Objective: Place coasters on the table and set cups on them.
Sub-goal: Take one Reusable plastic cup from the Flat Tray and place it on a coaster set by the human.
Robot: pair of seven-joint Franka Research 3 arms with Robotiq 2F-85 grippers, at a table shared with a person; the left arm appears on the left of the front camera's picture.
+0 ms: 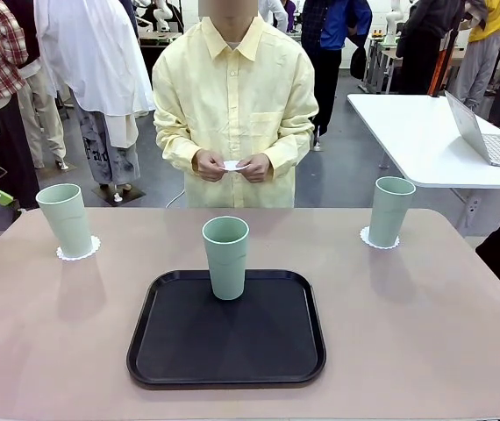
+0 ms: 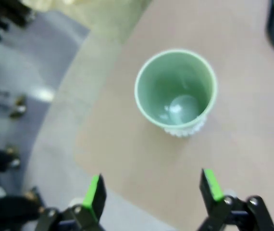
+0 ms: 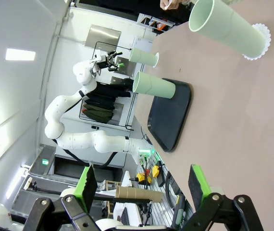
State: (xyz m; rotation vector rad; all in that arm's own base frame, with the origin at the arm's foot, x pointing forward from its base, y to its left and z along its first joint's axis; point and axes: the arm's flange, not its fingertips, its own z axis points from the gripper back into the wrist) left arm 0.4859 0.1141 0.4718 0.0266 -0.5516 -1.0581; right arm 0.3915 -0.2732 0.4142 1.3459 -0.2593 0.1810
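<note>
On the bench (image 1: pixel 425 333) in the front view, your left cup (image 1: pixel 66 219) stands upright at ten o'clock from the tray (image 1: pixel 171 351), long axis vertical, mouth up, base on the left coaster (image 1: pixel 92 249); the middle cup (image 1: pixel 225 257) stands upright directly on the tray, near its twelve o'clock rim; the right cup (image 1: pixel 390 210) stands upright at two o'clock from the tray, on the right coaster (image 1: pixel 367 237). Past the bench's far edge at twelve o'clock, the person's hands (image 1: pixel 210 164) pinch the third coaster (image 1: pixel 232 165) between them.

Your left wrist view looks down the left cup's axis to its inside floor, where the front view gives you its side; lace peeks out at six o'clock of the cup; the left gripper (image 2: pixel 152 185) hangs above, fingers spread wide, holding nothing.

Your right wrist view is rolled, so all three cups lie sideways, mouths toward nine o'clock; the right gripper (image 3: pixel 141 175) is spread wide and empty.
</note>
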